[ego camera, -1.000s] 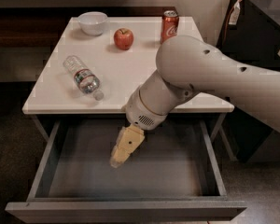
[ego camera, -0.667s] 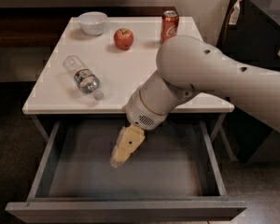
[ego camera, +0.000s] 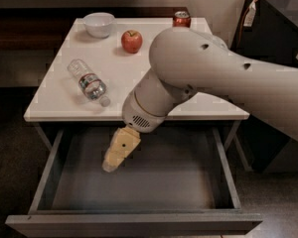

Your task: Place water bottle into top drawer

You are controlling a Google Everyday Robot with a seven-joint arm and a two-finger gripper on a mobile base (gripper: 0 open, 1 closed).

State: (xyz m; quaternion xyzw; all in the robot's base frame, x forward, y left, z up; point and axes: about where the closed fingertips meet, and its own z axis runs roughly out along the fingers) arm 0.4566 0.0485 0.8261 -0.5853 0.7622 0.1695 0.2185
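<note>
only my arm has shifted, a touch left and farther over the table, so it now hides more of the red can; nothing else has budged. the water bottle lies on its side on the left part of the tabletop, cap pointing toward the near edge, base angled far and left. just below that edge the top drawer stands pulled wide open toward the near side, with nothing in the part of it i can see. my gripper hangs inside the drawer opening, pointing down and left, well apart from the bottle and carrying nothing; whether my jaws are parted or pressed together i cannot tell.

as i judge it, the step in hand is going for the bottle. to do it well i should lift clear of the table edge first, come over the bottle from above, turn my wrist so i close across its narrow width at the label, and not nudge it, since a round body will roll. an apple and a white bowl sit farther back, out of my path.
</note>
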